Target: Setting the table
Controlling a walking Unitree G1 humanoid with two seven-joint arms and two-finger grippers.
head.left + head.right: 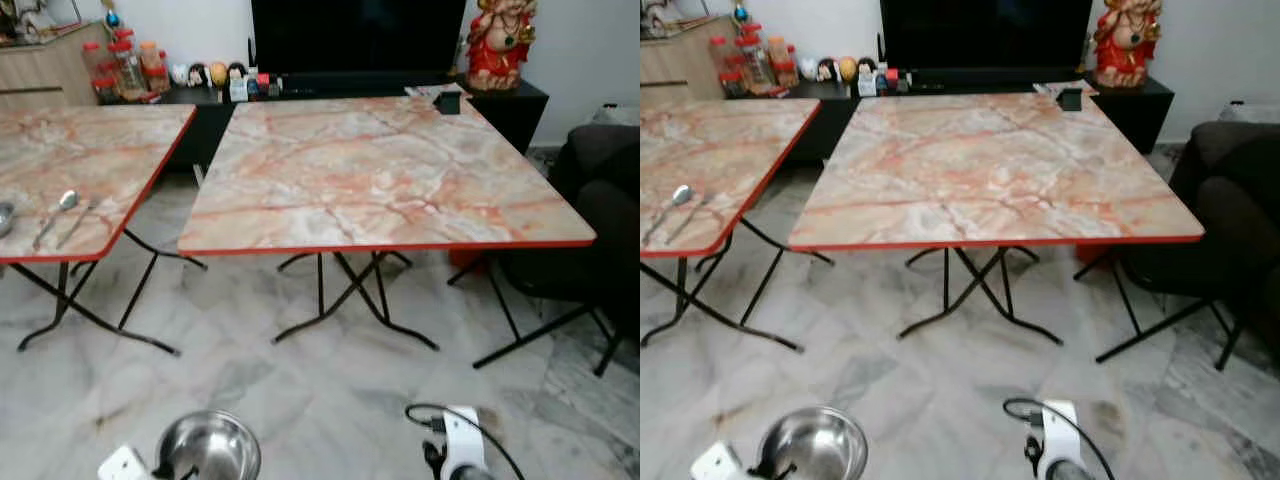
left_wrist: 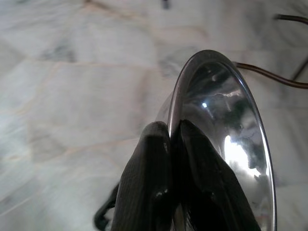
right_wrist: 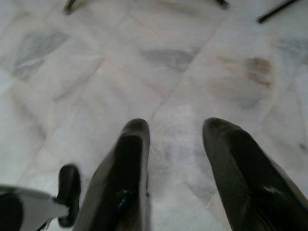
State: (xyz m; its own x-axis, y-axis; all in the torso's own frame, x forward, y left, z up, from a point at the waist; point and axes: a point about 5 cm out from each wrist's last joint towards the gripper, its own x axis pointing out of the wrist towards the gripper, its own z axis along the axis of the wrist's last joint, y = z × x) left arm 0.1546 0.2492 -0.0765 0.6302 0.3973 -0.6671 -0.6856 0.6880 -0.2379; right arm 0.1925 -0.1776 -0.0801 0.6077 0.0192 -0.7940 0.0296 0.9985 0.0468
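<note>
Here the left end effector (image 2: 171, 144) pinches the rim of a steel bowl (image 1: 208, 447), holding it low above the marble floor (image 1: 330, 390), well short of the marble-patterned table (image 1: 380, 170). The right end effector (image 3: 175, 139) hangs with its fingers spread over the floor. A spoon (image 1: 55, 215) and another utensil lie on the neighbouring table (image 1: 80, 150) to the left.

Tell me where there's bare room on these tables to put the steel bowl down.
The steel bowl is pinched in the left end effector. The nearer marble-patterned, red-edged table is bare except a small dark object at its far right corner. The left marble table is crowded at its near edge by the metal spoons.
</note>
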